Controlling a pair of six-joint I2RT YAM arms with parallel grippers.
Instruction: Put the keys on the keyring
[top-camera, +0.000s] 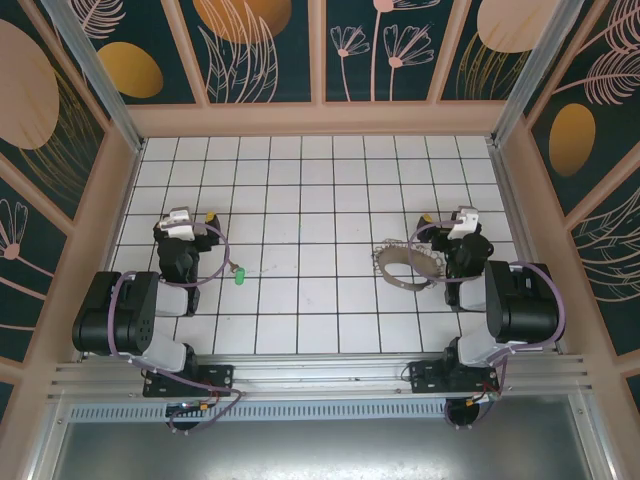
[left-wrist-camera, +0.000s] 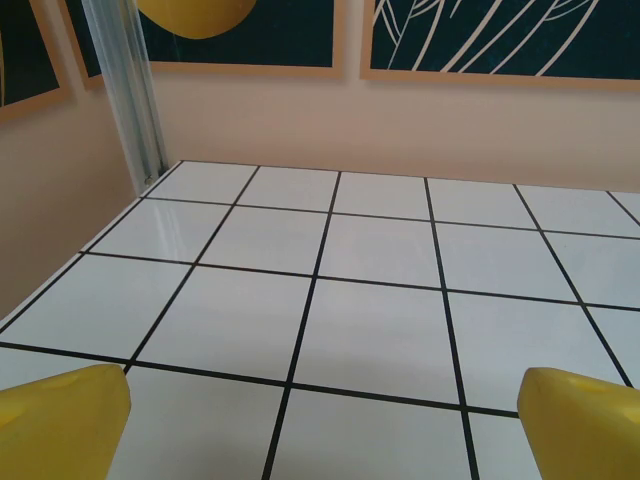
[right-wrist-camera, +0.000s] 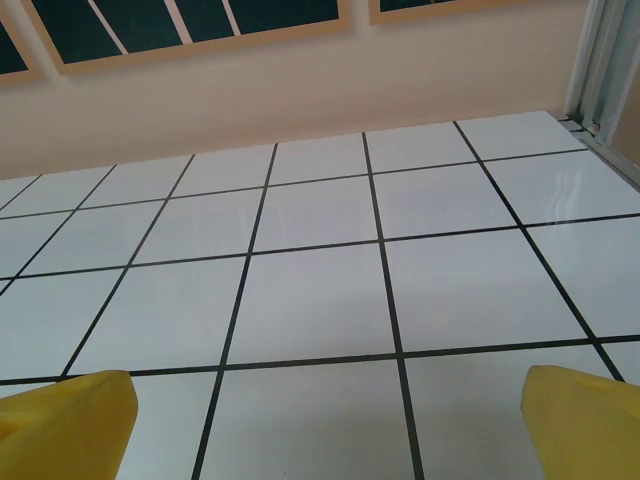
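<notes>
Two arms: bolted at the near edge of the white tiled floor (top-camera: 320, 180), both folded back over their bases.
Left gripper (top-camera: 188, 218): hovers over the left side of the floor; in its wrist view (left-wrist-camera: 325, 428) the two yellow fingertips (left-wrist-camera: 70, 420) sit at opposite bottom corners (spread wide), with bare tiles between them and nothing held.
Right gripper (top-camera: 452, 218): hovers over the right side; in its wrist view (right-wrist-camera: 325, 420) the yellow fingertips (right-wrist-camera: 590, 415) are likewise spread wide, with nothing held.
Green key (top-camera: 239, 272): lies flat on the floor just right of the left arm, thin blade pointing up-left, clear of the gripper.
Keyring (top-camera: 400, 282): lies on the floor just left of the right arm (contact with the arm cannot be told), well apart from the green key.
Back wall (left-wrist-camera: 400, 130): plain beige below dark patterned panels.
</notes>
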